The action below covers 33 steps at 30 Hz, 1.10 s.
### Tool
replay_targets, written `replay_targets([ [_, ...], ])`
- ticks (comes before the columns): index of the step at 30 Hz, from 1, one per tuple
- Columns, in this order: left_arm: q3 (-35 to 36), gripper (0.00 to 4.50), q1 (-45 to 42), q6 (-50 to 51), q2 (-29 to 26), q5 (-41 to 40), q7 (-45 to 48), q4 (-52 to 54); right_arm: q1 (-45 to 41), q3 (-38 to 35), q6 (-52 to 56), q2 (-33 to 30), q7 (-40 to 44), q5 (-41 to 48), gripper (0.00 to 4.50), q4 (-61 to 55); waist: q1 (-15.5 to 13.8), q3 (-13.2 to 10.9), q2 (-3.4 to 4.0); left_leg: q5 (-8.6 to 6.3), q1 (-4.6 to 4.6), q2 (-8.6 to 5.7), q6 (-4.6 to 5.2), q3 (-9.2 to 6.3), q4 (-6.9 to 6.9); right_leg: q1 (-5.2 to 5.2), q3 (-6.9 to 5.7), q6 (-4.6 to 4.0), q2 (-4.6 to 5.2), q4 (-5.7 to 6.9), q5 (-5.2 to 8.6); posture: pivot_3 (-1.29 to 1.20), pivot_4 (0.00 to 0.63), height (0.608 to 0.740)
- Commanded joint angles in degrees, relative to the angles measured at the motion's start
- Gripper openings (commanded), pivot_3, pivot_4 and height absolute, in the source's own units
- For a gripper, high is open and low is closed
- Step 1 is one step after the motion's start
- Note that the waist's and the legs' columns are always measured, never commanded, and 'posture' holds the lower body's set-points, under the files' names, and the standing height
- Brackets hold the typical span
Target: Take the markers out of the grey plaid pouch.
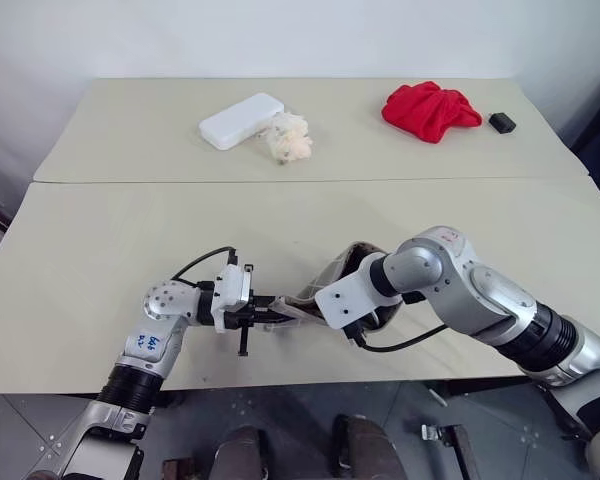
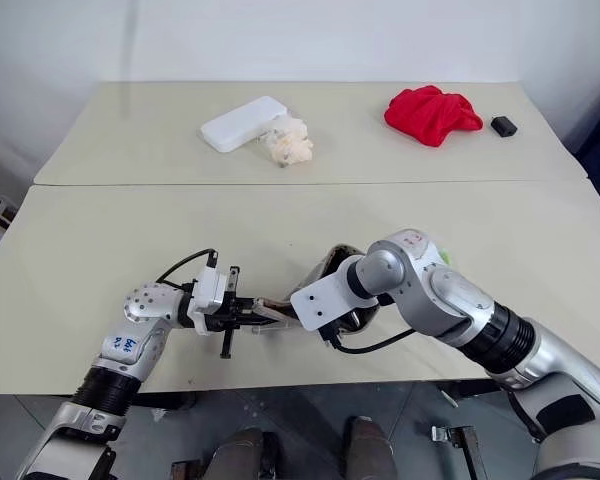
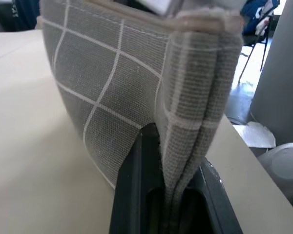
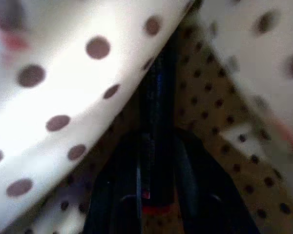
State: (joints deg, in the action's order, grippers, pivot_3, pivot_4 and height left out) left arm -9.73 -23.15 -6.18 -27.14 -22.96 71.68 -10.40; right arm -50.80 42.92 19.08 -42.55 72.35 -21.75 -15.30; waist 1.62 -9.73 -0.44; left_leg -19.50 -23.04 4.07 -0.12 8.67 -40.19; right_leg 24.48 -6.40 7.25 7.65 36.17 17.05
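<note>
Near the front edge of the table [image 1: 100,250], the grey plaid pouch [image 3: 112,87] is lifted between the two arms. The left gripper [image 1: 252,318] has its jaws fully shut on the pouch's end, a fold of the checked fabric pinched flat between the black fingers [image 3: 136,185]. The right gripper [image 4: 156,195] is down inside the mouth of the pouch, among the spotted lining, jaws drawn in narrow around a slim dark, pen-like thing with a red band, which I take to be the red marker [image 4: 154,161], so it's held and not yet out! The green highlighter can't be made out from here.

What could spoil this? If the marker's tip snags the lining as it is pulled, it could slide from that thin pinch and drop back in. If the left side's hold on the fold slips, the pouch would sag and drag along with the pull.

Far across the second table, a white box [image 1: 241,120] lies beside a pale crumpled wad [image 1: 288,137]; to the right, a red cloth [image 1: 430,110] and a small black object [image 1: 502,123].
</note>
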Motion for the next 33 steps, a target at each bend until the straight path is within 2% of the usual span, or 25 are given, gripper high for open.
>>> replay_targets([
  [1, 3.11, 0.0, 0.48, 0.26, -2.14, 0.44, 0.11, -2.43, -1.98, 0.52, -1.71, -0.72, 2.1, -5.57, 0.56, 4.54, 0.01, 0.0, 0.0, 0.0, 0.0, 0.0, 0.0, 0.0, 0.0, 0.0, 0.0, 0.0, 0.0, 0.0, 0.0, 0.0, 0.15, 0.74],
  [4, 3.07, 0.0, 0.3, 0.56, -1.71, 0.23, -0.47, -2.37, -4.09, -0.84, -0.47, 3.68, 3.48, -2.99, 0.56, 2.68, 0.05, 0.0, 0.0, 0.0, 0.01, 0.0, 0.0, 0.0, 0.0, 0.0, 0.0, 0.0, -0.01, 0.01, 0.0, 0.0, 0.15, 0.74],
  [9, 6.6, 0.0, -0.94, 6.05, 1.39, -3.45, -6.26, -0.32, -0.7, -9.77, 7.46, 11.65, 6.2, 12.81, 0.56, -3.04, -0.06, 0.0, 0.0, 0.01, 0.0, 0.02, -0.01, -0.02, 0.0, 0.01, -0.01, -0.01, -0.03, 0.04, 0.0, 0.0, 0.15, 0.74],
  [11, 7.83, 0.0, -1.9, 7.61, 2.82, -4.6, -7.76, 0.72, 2.07, -13.22, 6.92, 10.82, 8.11, 17.52, 0.56, -1.7, -0.65, 0.0, 0.0, 0.01, -0.03, 0.0, 0.0, -0.09, -0.03, -0.06, -0.07, -0.01, 0.0, 0.01, 0.0, 0.0, 0.15, 0.74],
  [14, 7.92, 0.0, -2.5, 7.7, 3.43, -3.76, -7.11, 1.56, 4.57, -14.34, -0.24, 6.81, 8.15, 15.57, 0.56, 5.64, -1.2, 0.01, -0.02, -0.01, -0.02, -0.03, 0.03, -0.11, -0.1, -0.14, -0.08, 0.01, 0.03, -0.02, -0.01, 0.0, 0.15, 0.74],
  [18, 7.25, 0.0, -2.08, 7.29, 3.5, -1.64, -7.0, 2.32, 6.23, -19.98, 7.47, 10.03, 5.42, 21.11, 0.56, 9.13, -1.2, 0.02, -0.03, 0.0, 0.05, -0.01, 0.01, -0.08, -0.09, -0.15, -0.07, 0.01, -0.01, 0.01, -0.01, 0.0, 0.15, 0.74],
  [21, 6.96, 0.0, -1.36, 6.08, 3.02, -0.61, -6.13, 2.19, 7.17, -23.43, 4.45, 9.6, 8.94, 27.06, 0.56, 8.15, -1.19, 0.02, -0.03, 0.0, 0.05, -0.01, 0.01, -0.08, -0.08, -0.14, -0.06, 0.01, -0.01, 0.02, -0.01, 0.0, 0.15, 0.74],
  [24, 6.96, 0.0, -0.52, 4.72, 1.97, 0.18, -5.15, 1.79, 6.74, -23.29, 1.9, 5.05, 8.46, 23.53, 0.56, 10.61, -1.21, 0.02, -0.03, 0.0, 0.06, -0.01, 0.01, -0.07, -0.05, -0.14, -0.06, 0.01, -0.01, -0.01, -0.01, 0.0, 0.15, 0.74],
  [30, 6.19, 0.0, 1.77, 1.1, 0.39, 1.52, -3.52, 0.7, 6.29, -26.86, 1.5, 5.56, 6.96, 28.54, 0.56, 11.23, -1.29, 0.02, -0.03, 0.0, 0.06, -0.01, 0.01, -0.07, -0.05, -0.14, -0.06, 0.01, 0.0, -0.02, -0.01, 0.0, 0.15, 0.74],
  [33, 6.11, 0.0, 2.6, 0.23, -0.28, 1.59, -3.34, 0.52, 5.66, -26.75, 1.05, 3.15, 4.49, 26.03, 0.56, 12.88, -1.3, 0.02, -0.03, 0.0, 0.05, -0.01, 0.01, -0.07, -0.05, -0.13, -0.06, 0.01, 0.0, -0.02, -0.01, 0.0, 0.15, 0.74],
])
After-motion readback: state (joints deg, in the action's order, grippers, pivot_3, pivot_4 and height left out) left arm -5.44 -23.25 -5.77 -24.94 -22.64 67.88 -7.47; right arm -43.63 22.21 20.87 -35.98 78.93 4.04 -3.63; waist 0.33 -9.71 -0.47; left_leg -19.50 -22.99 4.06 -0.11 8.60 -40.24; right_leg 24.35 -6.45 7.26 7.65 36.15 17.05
